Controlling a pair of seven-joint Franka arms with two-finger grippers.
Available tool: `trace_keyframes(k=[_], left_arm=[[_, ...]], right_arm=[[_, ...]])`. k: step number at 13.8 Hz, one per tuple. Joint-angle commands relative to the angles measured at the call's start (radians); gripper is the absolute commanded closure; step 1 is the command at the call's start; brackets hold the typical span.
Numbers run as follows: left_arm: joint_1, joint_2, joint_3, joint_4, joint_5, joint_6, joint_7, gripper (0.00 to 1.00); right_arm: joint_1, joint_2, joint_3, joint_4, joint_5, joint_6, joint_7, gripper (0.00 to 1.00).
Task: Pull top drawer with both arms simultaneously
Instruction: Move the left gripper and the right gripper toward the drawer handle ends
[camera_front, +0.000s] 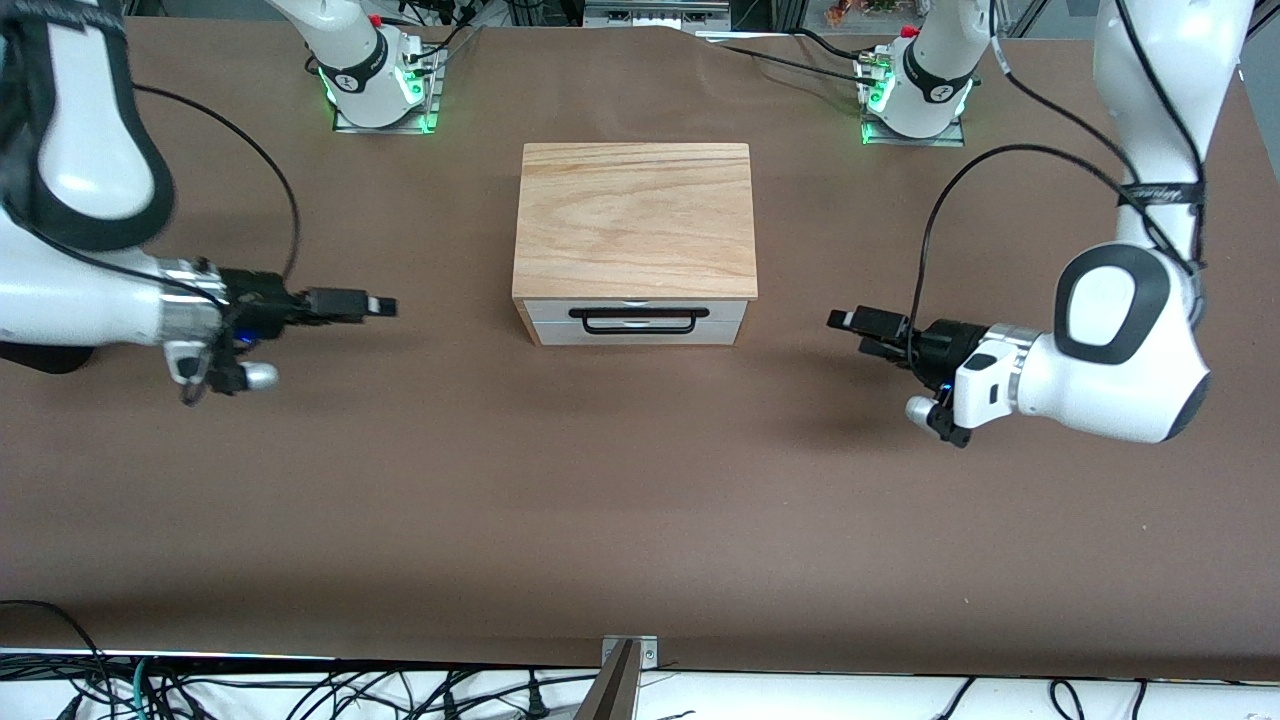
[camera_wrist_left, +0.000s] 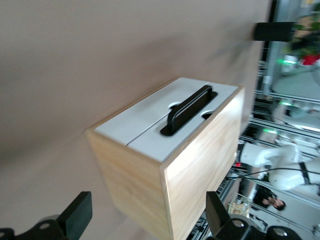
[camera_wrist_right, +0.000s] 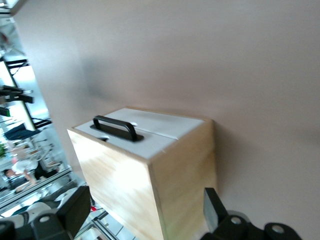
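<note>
The top drawer (camera_front: 637, 309) sits closed in the light oak box (camera_front: 635, 220) mid-tabletop (camera_front: 640, 500), its white front facing the front camera and its long axis running between the arms' ends. The wrist views show a seam splitting the front into two panels, with the black bar handle (camera_wrist_left: 189, 108) on it. The left hand (camera_front: 845, 322) and right hand (camera_front: 380, 306) hover over bare tabletop at either end of the box, fingers spread, nothing between them and the box.

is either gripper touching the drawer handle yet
No, the left gripper and right gripper both hover open over bare table at either end of the box, well clear of the handle.
</note>
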Motion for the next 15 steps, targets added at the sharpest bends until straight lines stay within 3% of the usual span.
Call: trace_keyframes(k=[1,6,8,10,12,14,15], left_arm=[[0.003,0.042,-0.002,-0.046,-0.122,0.049,0.181,0.0],[-0.037,0.055,-0.005,-0.255,-0.377,0.15,0.407,0.0],[-0.039,0.056,-0.046,-0.348,-0.474,0.207,0.503,0.0],[-0.039,0.062,-0.094,-0.408,-0.547,0.262,0.548,0.0],[-0.04,0.071,-0.126,-0.421,-0.58,0.301,0.554,0.0],[-0.042,0.079,-0.152,-0.421,-0.612,0.327,0.556,0.0],[-0.042,0.085,-0.163,-0.421,-0.623,0.332,0.556,0.0]], right_arm=[[0.084,0.071,-0.003,-0.001,0.132,0.054,-0.119,0.0],[0.14,0.168,-0.002,-0.044,0.408,0.097,-0.417,0.03],[0.165,0.199,0.017,-0.103,0.575,0.097,-0.561,0.07],[0.208,0.211,0.018,-0.144,0.677,0.15,-0.676,0.08],[0.221,0.222,0.018,-0.174,0.717,0.151,-0.831,0.27],[0.221,0.226,0.02,-0.2,0.72,0.148,-0.884,0.32],[0.222,0.229,0.023,-0.205,0.72,0.148,-0.903,0.47]])
